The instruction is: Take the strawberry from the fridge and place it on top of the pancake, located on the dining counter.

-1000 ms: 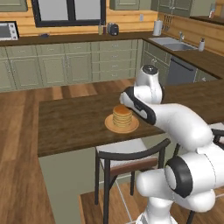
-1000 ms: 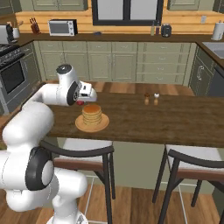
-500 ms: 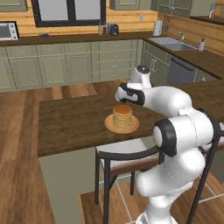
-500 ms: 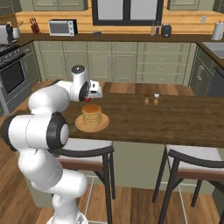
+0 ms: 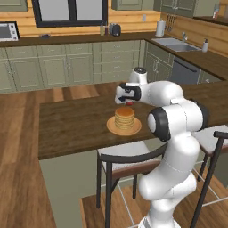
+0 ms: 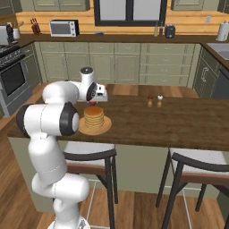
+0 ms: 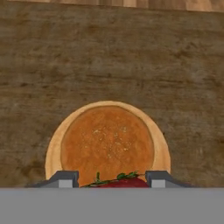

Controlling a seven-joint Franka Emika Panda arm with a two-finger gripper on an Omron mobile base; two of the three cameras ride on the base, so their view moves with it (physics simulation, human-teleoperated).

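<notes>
The kitchen is wood-floored, with green wall cabinets under a dark window, and the dining counter [image 5: 80,120] runs across the middle as a dark brown slab. From left to right in the right base view come the microwave [image 6: 64,27] on the far wall counter, the white arm reaching over the slab, the pancake [image 6: 94,117] stacked on its tan plate [image 6: 105,129], and a pair of small shakers [image 6: 154,101] well apart to the right.

The gripper [image 7: 113,179] hangs over the stack with its jaws clenched on the strawberry [image 7: 120,182], whose red top and green leaves show between the two fingertips [image 7: 64,179] in the hand view. In the right base view the fruit appears as a red spot [image 6: 92,103] just under the hand, above the middle of the stack, not touching it.

The main risk, as I judge it, lies in the release. The berry sits roughly over the pancake's middle, but letting go here could send it rolling off the top onto the plate or the counter. It is round and small, and a drop from any height would make that likelier. Pressing down too far could instead squash the stack or shift the plate.
</notes>
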